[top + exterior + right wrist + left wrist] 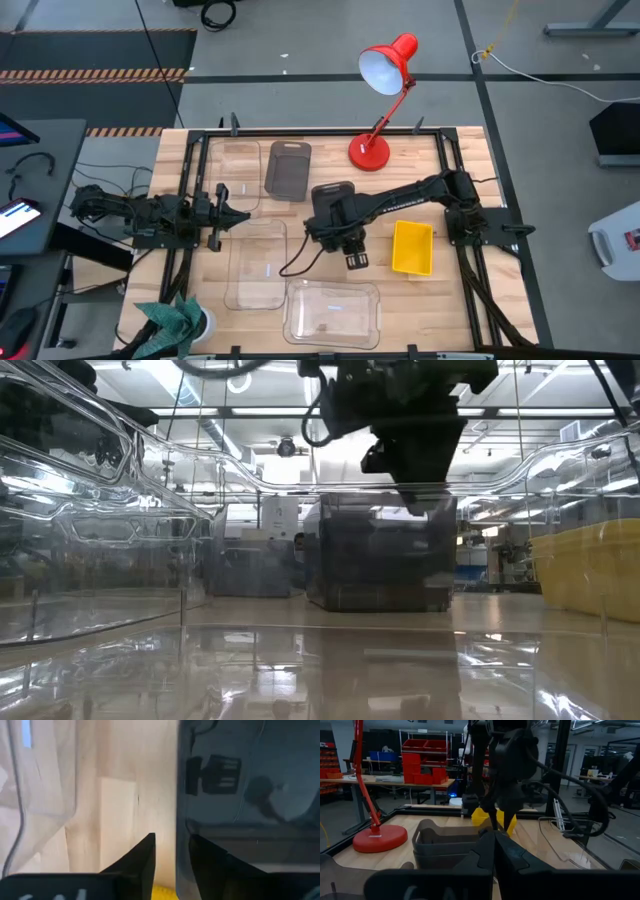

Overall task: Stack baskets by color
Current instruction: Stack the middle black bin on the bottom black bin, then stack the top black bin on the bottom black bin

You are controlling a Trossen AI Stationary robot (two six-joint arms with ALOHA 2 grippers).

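Stacking is unfinished: your right gripper (333,206), jaws parted, straddles a grey basket's (287,168) rim; yellow basket (412,247) and clear baskets (332,311) lie apart. Left gripper (222,213) waits closed.

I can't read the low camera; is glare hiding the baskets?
Low view: reflections streak the clear baskets in front, yet the grey basket shows through. High view: even light, no glare. Left wrist view: dim, the near fingers dark.
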